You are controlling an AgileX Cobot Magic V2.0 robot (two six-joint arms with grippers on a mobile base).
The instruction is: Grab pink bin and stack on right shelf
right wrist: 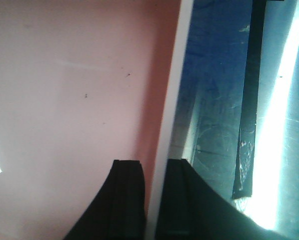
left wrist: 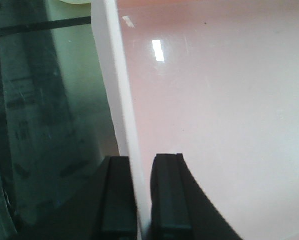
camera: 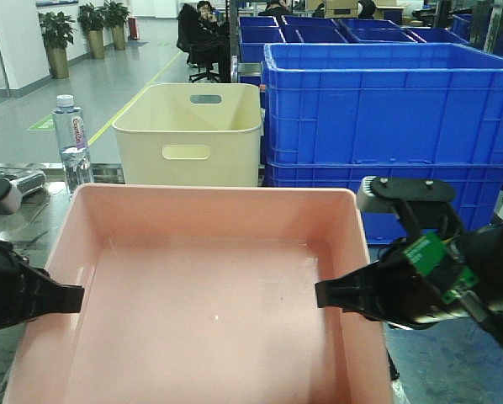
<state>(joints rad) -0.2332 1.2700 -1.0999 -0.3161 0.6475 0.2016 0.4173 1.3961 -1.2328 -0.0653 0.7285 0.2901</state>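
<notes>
Clamped on the pink bin (camera: pixel 209 311) between them, the left pincer (left wrist: pixel 141 167) and right pincer (right wrist: pixel 157 170) must lift evenly to keep it level.

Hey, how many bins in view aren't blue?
2. The pink bin sits nearest the camera; the cream bin stands behind it, left of the blue crates. More could be hidden behind those.

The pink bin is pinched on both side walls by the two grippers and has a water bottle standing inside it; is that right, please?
Not quite. The pink bin is empty; the water bottle stands outside it, beyond its far left corner, as the exterior front-facing view shows. The left gripper and right gripper do each pinch a side wall.
</notes>
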